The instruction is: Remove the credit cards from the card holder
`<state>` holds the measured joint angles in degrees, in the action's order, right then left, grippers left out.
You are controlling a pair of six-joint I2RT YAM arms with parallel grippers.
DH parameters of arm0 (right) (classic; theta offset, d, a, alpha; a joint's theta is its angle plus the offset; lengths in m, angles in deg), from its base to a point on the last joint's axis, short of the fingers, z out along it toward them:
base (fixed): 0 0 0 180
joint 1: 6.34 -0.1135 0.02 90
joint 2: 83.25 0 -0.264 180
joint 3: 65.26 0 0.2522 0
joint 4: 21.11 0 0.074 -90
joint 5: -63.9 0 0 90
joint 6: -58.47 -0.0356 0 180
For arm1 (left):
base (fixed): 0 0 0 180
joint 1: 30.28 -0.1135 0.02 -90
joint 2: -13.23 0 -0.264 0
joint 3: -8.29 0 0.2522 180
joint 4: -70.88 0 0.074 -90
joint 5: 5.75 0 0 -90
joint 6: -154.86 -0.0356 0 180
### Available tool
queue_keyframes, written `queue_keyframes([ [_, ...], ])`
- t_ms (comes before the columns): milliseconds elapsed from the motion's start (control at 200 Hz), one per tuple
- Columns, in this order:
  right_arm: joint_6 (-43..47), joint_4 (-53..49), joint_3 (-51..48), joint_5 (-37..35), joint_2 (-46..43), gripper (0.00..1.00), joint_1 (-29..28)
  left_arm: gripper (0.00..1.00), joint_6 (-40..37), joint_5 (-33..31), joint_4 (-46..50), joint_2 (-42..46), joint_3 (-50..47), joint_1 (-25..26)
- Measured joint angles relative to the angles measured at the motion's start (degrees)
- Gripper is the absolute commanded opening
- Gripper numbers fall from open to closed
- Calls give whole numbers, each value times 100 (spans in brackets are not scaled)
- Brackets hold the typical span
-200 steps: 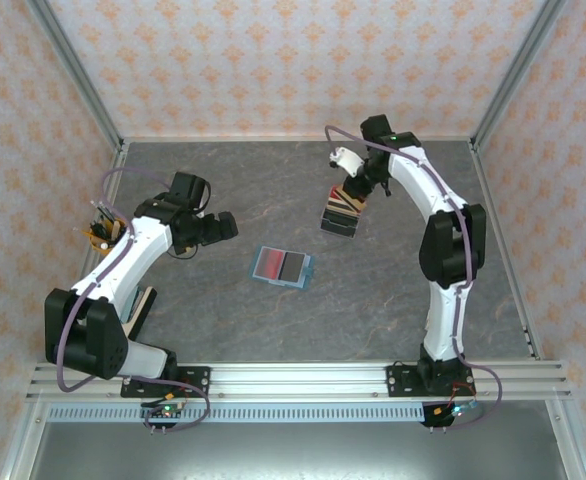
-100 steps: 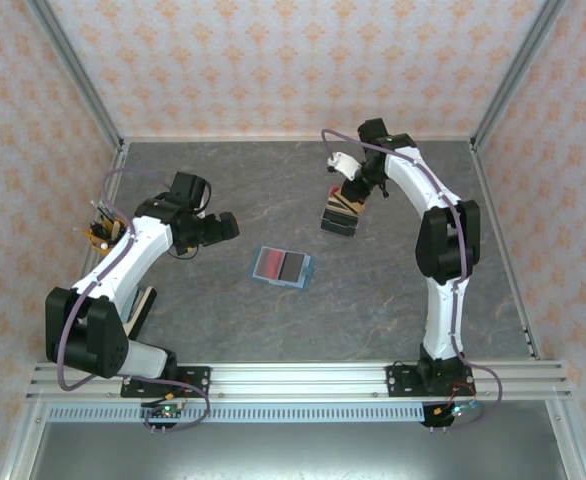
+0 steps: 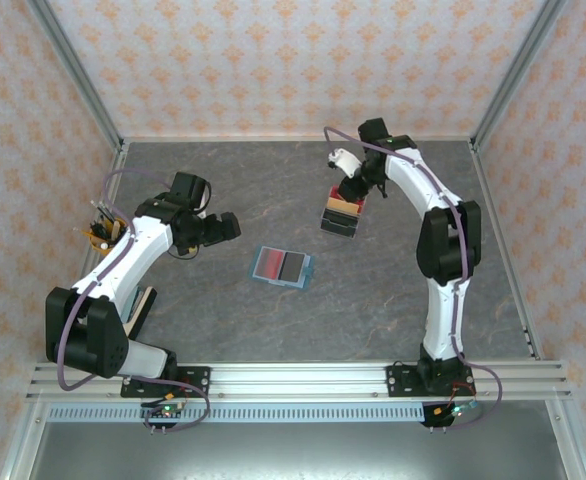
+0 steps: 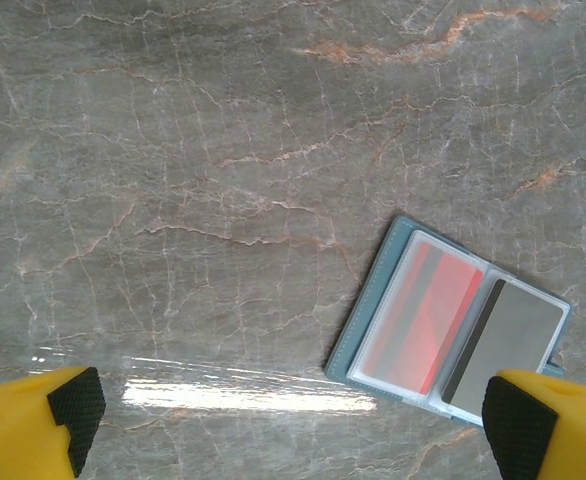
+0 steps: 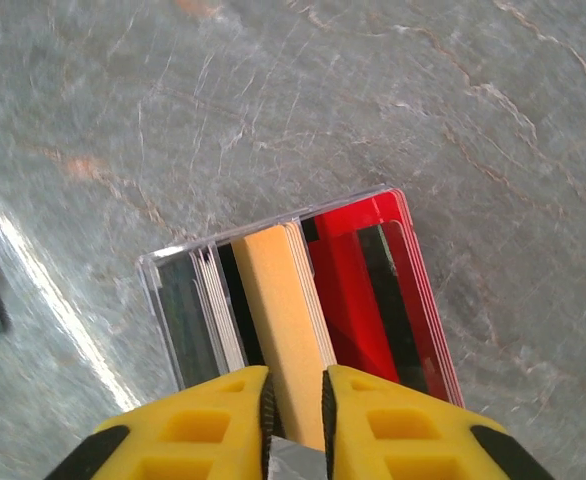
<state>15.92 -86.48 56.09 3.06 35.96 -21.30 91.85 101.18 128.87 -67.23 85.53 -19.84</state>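
My right tool [image 5: 295, 392] was letting go of 1 tan card [image 5: 278, 300] at the clear box [image 5: 155, 272], my left tool [image 4: 293, 405] hung spread, and I judged 2 left: the red card [image 4: 423, 310] and grey card [image 4: 508, 335] in the card holder [image 4: 370, 300]

Over the last second only my right arm [image 3: 435, 215] shifts. Its elbow [image 3: 443, 242] now sits a little further left than it did, and the link rising from the base stands straighter. The right gripper [image 3: 350, 190], letting go of the tan card [image 5: 278, 310], comes a touch nearer, opening at the box [image 3: 337, 224]. Less of the card shows above the box than before.
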Motion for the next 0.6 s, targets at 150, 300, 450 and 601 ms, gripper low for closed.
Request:
queue_keyframes([
  [150, -1294, 323, -382, 39, -660, 30, -26, 100, 57, 245, -146, 22, -199, 0],
  [300, -3062, 752, -1051, -79, -1561, 35, -216, 100, 173, 544, -304, 22, -413, 9],
  [450, -4653, 1290, -2033, -234, -2323, 40, -671, 97, 315, 785, -505, 22, -601, 184],
  [601, -6118, 1864, -3005, -258, -2614, 42, -1176, 92, 485, 992, -763, -15, -634, 533],
])
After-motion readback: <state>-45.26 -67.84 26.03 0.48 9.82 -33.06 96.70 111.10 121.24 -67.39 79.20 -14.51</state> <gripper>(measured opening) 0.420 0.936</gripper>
